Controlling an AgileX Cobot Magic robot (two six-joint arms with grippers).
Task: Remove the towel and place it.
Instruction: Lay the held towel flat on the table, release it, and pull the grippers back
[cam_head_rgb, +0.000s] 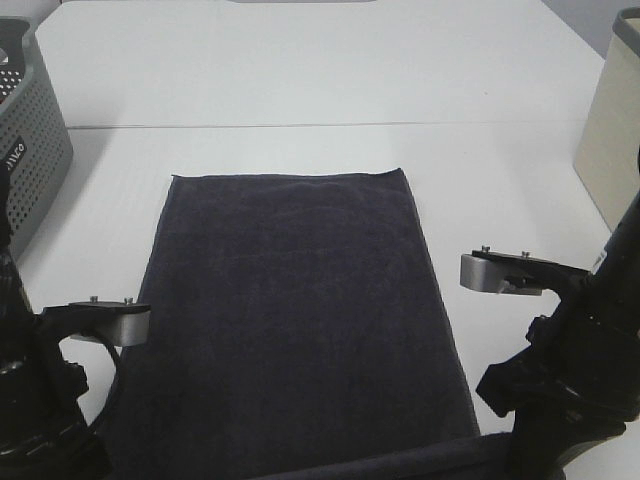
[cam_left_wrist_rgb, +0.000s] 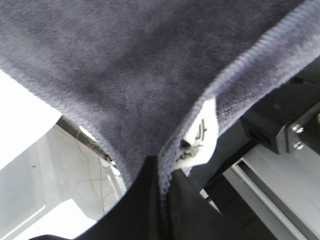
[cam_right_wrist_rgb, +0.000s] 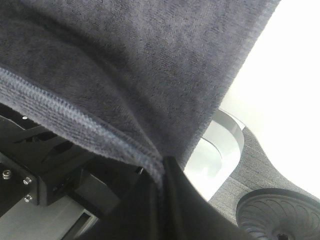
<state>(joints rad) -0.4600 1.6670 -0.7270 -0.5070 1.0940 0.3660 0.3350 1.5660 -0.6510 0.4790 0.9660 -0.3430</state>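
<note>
At the left edge of the white bench (cam_head_rgb: 300, 70): one grey perforated basket (cam_head_rgb: 35, 140), well apart from the towel, with bare surface between them.

Near left corner: left arm (cam_head_rgb: 40, 400), set low beside the cloth. The left fingers (cam_left_wrist_rgb: 140, 210) are closed, pinching the stitched hem at the towel's near left corner.

Centre: one dark navy towel (cam_head_rgb: 295, 320), spread flat and lengthwise on the bench. Its far hem is straight and its side hems run back toward the near edge, where the two corners are held. Open bench shows on three sides: a strip to the left, a strip to the right, and the broadest stretch beyond the far hem. A seam line crosses the bench just past that far hem.

Near right corner: right arm (cam_head_rgb: 580, 370), beside the cloth. The right fingers (cam_right_wrist_rgb: 190, 210) are closed, gripping the hem at the towel's near right corner.

Right edge: one beige bin (cam_head_rgb: 610, 130), upright and well apart from the towel.

Markings: the basket's side carries black lettering, too small to read. A white label (cam_left_wrist_rgb: 200, 137) is sewn into the hem just beside the left fingers. It is curled, and its dark print is too blurred to read.
</note>
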